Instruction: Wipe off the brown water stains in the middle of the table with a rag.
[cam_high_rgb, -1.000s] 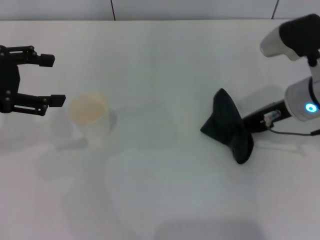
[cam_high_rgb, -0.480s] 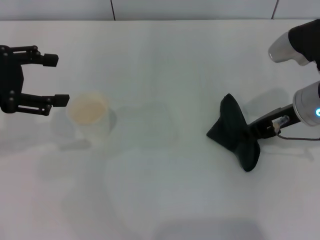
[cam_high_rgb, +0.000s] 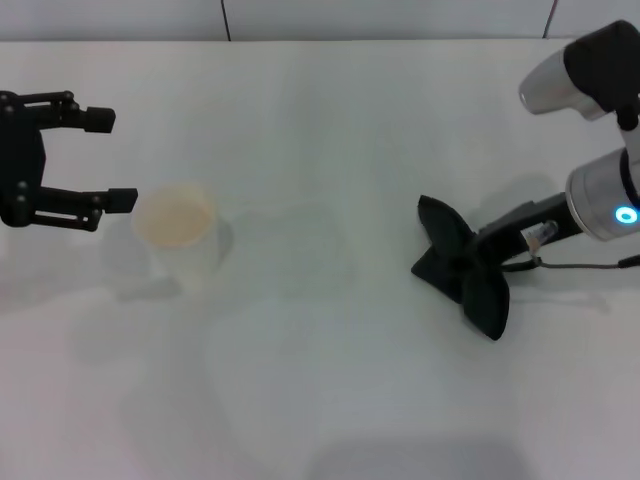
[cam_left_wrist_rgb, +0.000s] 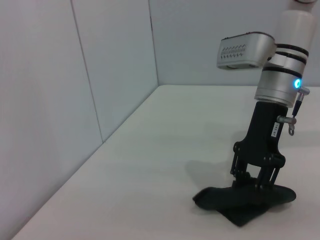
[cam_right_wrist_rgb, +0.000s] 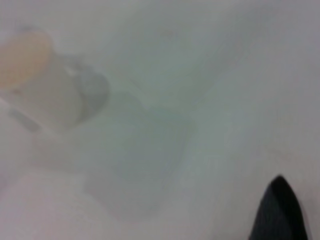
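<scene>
At 3 o'clock on table (cam_high_rgb: 320, 400): right gripper (cam_high_rgb: 478, 260) releases black rag (cam_high_rgb: 462, 268); 9 o'clock: left gripper (cam_high_rgb: 108, 160) open, empty.

Bright, even, diffuse overhead light; soft faint shadows on table (cam_high_rgb: 320, 400). No harsh glare. Right wrist view heavily blurred, washed out; other views sharp.

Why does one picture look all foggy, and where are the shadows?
The right wrist view is out of focus: the cup is a smear and the rag a dark corner. The head view is sharp, with soft grey shadows beside the cup. The left wrist view is sharp, with a shadow beside the rag.
</scene>
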